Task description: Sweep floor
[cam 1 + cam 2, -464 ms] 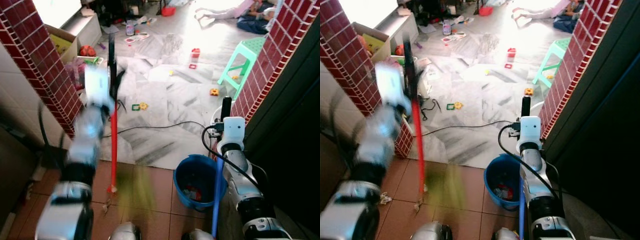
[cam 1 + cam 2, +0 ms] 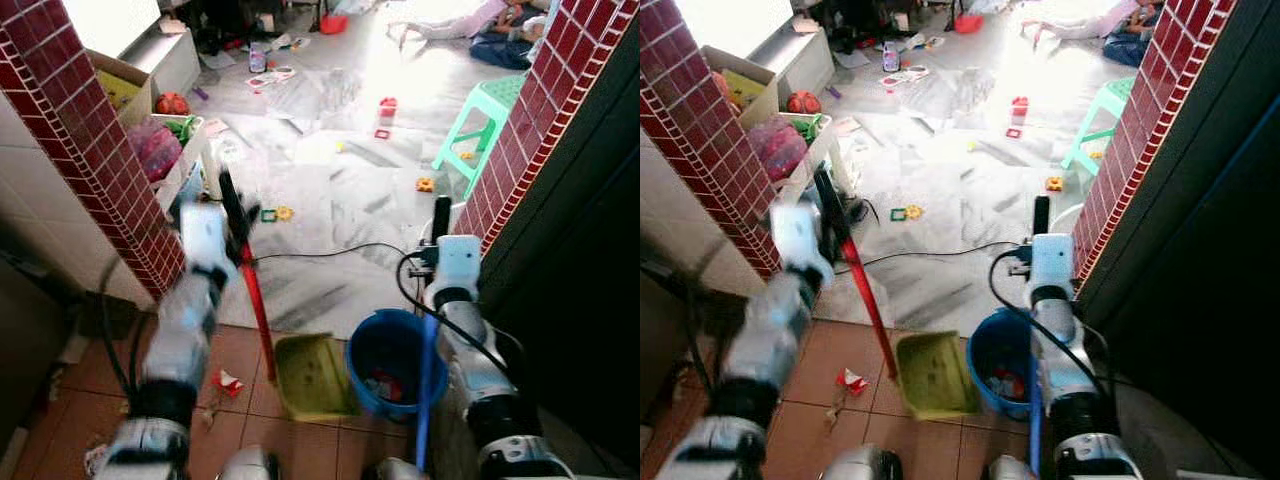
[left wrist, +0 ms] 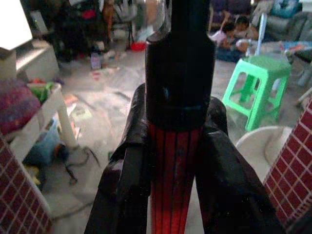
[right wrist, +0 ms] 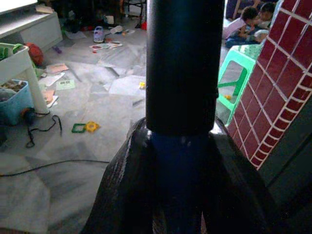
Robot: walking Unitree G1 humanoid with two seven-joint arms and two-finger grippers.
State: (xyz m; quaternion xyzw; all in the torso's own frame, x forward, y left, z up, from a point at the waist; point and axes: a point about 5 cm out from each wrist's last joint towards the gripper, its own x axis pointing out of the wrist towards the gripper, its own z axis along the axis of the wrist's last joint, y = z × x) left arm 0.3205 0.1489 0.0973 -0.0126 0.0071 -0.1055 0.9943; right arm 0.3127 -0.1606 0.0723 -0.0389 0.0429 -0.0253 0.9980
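Red handle [image 2: 256,305]: left gripper [image 3: 171,161] fingers clamped just below its black cap; light, stiff.
Dustpan [image 2: 315,375]: on terracotta tiles, touching bucket [image 2: 385,365].
Blue handle [image 2: 426,385]: right gripper [image 4: 178,170] clamped likewise.
Litter [image 2: 228,382]: close by.

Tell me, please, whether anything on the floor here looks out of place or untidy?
Yes: a crumpled red-and-white scrap lies on the terracotta tiles beside the green dustpan, unswept, and toys and a black cable are strewn across the marble floor beyond.
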